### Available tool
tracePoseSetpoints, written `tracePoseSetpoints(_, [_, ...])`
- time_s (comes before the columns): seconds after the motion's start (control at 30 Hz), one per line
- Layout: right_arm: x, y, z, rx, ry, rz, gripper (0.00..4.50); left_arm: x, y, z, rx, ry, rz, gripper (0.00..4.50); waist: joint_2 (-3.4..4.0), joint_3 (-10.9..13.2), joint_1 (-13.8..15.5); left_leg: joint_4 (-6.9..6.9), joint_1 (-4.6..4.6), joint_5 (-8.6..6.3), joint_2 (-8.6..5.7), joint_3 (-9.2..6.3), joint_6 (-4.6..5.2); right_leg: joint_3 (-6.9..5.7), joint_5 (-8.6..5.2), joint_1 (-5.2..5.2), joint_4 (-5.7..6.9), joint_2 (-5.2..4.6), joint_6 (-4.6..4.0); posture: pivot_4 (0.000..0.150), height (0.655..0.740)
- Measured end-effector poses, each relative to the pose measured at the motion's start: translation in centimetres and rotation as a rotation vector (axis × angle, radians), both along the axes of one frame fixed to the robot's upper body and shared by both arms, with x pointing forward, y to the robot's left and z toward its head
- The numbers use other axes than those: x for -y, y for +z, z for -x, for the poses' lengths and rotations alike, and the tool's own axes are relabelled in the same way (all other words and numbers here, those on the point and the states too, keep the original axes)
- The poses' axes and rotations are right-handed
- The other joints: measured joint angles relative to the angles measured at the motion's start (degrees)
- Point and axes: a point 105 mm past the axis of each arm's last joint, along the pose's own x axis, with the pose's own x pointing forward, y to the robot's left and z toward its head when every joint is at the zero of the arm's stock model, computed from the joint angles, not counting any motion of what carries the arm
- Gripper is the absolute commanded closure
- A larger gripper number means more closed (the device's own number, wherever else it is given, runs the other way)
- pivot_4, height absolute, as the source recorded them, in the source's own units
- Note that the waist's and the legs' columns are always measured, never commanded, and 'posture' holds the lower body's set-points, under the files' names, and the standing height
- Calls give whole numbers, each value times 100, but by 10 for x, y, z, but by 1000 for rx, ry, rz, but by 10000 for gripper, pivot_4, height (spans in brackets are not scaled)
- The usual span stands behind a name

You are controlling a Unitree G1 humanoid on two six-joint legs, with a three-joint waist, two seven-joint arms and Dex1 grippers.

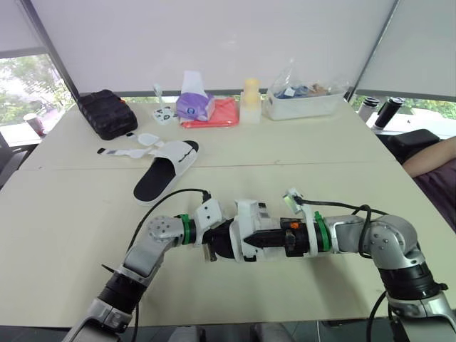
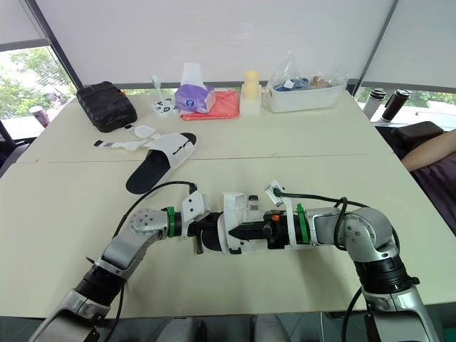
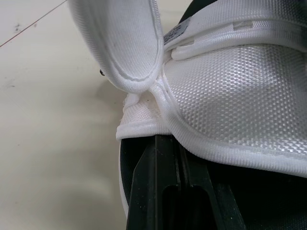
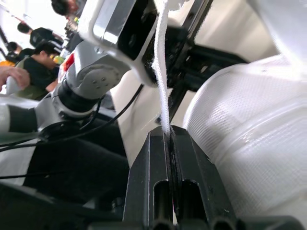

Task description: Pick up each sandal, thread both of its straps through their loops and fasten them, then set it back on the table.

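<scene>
One white sandal (image 1: 247, 216) with a black sole is held just above the table's near part, between my two grippers. My left gripper (image 1: 214, 247) is shut over its black footbed, at the edge of the white upper (image 3: 230, 96). My right gripper (image 1: 251, 240) comes in from the right and is shut on a thin white strap (image 4: 162, 72) of that sandal, pinched edge-on between the fingers (image 4: 192, 163). The second sandal (image 1: 167, 171) lies flat on the table further back and to the left, with its straps (image 1: 132, 147) spread open toward the left.
Along the far edge stand a black case (image 1: 107, 112), a purple tissue box (image 1: 194, 105) on a red cloth (image 1: 217, 114), a yellow-topped bottle (image 1: 251, 98) and a white bin (image 1: 303, 104). Two cups (image 1: 385, 110) and a person's arm (image 1: 431, 157) are at the right.
</scene>
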Motion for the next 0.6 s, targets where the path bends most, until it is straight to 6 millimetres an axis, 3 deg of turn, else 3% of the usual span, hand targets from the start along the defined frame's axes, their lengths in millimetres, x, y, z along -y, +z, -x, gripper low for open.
tracePoseSetpoints(0.17, [-1,21,-5,27,0,-67,44442,1,0,0,0,-2,1,45000,0,0,11,0,-2,0,0,-2,0,-1,0,0,-1,0,0,1500,7400])
tracePoseSetpoints(0.6, [2,-2,0,-15,-18,-25,44442,0,-1,1,0,7,4,45000,0,0,4,0,-1,0,0,-1,0,0,0,0,-1,-1,0,1500,7400])
